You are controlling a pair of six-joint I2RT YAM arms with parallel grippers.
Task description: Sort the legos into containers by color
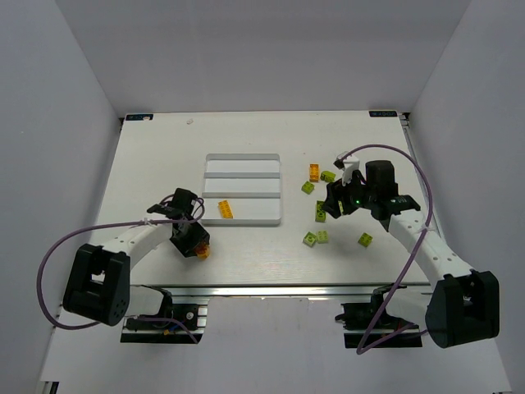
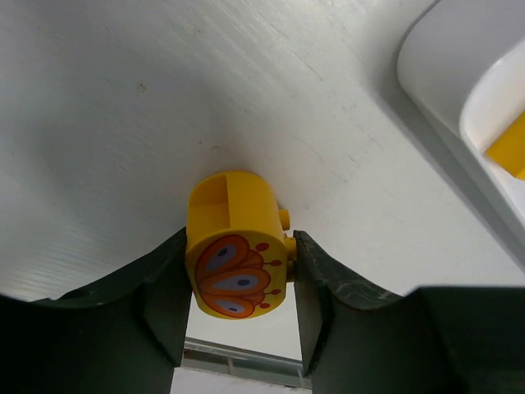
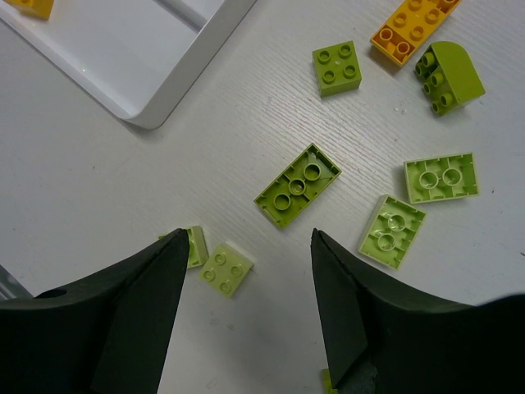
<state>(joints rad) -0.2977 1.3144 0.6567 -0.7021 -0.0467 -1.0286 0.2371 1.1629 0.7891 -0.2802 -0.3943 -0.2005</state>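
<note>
My left gripper (image 1: 195, 245) is shut on a yellow-orange brick (image 2: 236, 263) with a butterfly print, low over the table left of the white tray (image 1: 242, 156); it also shows in the left wrist view (image 2: 239, 238). One orange brick (image 1: 225, 209) lies in the tray's nearest compartment. My right gripper (image 1: 332, 205) is open and empty above the scattered lime green bricks (image 3: 297, 185), also seen in the right wrist view (image 3: 246, 238). Two small green bricks (image 3: 226, 268) lie by its left finger. An orange brick (image 3: 408, 29) lies beside a rounded green one (image 3: 449, 75).
More green bricks lie right of the tray (image 1: 309, 239), one further right (image 1: 365, 239). The tray's corner shows in the left wrist view (image 2: 443, 90) and the right wrist view (image 3: 148, 115). The table's near edge is just in front of the left gripper.
</note>
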